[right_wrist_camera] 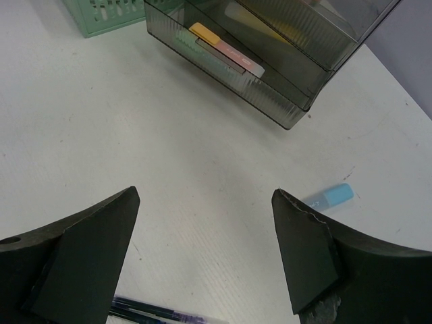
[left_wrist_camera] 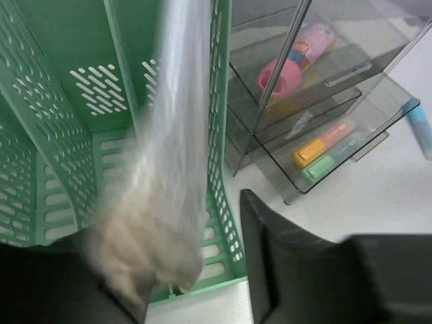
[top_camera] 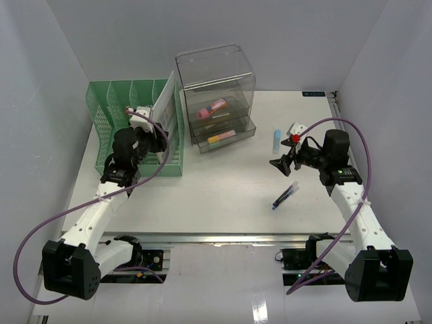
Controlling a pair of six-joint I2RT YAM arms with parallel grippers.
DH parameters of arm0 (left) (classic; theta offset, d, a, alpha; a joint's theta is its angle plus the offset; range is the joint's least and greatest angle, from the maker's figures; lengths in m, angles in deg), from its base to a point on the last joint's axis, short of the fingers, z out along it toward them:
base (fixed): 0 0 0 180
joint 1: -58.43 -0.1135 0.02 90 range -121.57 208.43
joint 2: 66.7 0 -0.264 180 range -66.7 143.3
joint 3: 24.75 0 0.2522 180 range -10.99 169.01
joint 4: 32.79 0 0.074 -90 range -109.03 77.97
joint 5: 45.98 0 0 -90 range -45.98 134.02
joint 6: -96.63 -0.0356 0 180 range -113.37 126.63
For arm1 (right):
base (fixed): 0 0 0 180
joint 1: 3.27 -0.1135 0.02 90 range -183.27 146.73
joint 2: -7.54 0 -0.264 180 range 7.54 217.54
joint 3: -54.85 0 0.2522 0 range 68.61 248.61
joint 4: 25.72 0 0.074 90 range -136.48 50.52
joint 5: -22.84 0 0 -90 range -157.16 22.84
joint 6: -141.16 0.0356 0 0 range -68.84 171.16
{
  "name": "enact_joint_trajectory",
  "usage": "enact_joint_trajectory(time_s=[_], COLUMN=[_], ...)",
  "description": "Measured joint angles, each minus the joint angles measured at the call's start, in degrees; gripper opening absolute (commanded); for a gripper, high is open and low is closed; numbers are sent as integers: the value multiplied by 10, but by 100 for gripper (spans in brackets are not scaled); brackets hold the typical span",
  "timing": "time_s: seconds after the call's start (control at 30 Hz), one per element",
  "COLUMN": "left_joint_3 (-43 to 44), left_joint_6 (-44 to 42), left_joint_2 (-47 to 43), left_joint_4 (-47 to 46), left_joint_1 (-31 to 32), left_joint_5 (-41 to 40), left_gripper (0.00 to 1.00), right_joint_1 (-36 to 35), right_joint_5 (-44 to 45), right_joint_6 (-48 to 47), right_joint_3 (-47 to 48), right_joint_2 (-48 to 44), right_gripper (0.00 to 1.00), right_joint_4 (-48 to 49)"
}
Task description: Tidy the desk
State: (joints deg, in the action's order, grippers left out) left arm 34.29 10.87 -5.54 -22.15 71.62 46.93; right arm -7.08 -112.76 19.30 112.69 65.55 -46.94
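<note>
The desk (top_camera: 223,192) in front of me is a big white top, flat and level, shaped like a rectangle. It is wider from side to side than from front to back. A shiny metal rail (top_camera: 223,237) runs along its near edge. Pale grey walls (top_camera: 40,101) stand close on its left, right and far sides. Up close I see a few tiny dark marks, maybe scuffs

White desk (top_camera: 223,196) with green mesh rack (top_camera: 108,128), clear drawer box (top_camera: 216,101), pale-blue tube (top_camera: 277,140), dark-blue pen (top_camera: 285,196).
</note>
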Motion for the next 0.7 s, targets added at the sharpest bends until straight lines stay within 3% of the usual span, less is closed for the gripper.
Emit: enact_joint_trajectory(time_s=[0.17, 0.37, 0.6, 0.7], left_joint_3=[-4, 4, 27, 22], left_joint_6=[16, 33, 46, 48], left_joint_2=[-36, -64, -192, -274], left_joint_4=[-1, 32, 105, 127], left_joint_1=[0, 0, 0, 0], left_joint_5=[1, 23, 47, 58], left_gripper=[98, 98, 98, 98], right_joint_1=[0, 1, 0, 0], right_joint_5=[7, 76, 259, 307], right_joint_6=[13, 75, 220, 261], right_joint_3=[0, 19, 155, 222], right_joint_2=[15, 75, 274, 358], right_gripper=[90, 94, 99, 93], right_joint_4=[-1, -7, -45, -61])
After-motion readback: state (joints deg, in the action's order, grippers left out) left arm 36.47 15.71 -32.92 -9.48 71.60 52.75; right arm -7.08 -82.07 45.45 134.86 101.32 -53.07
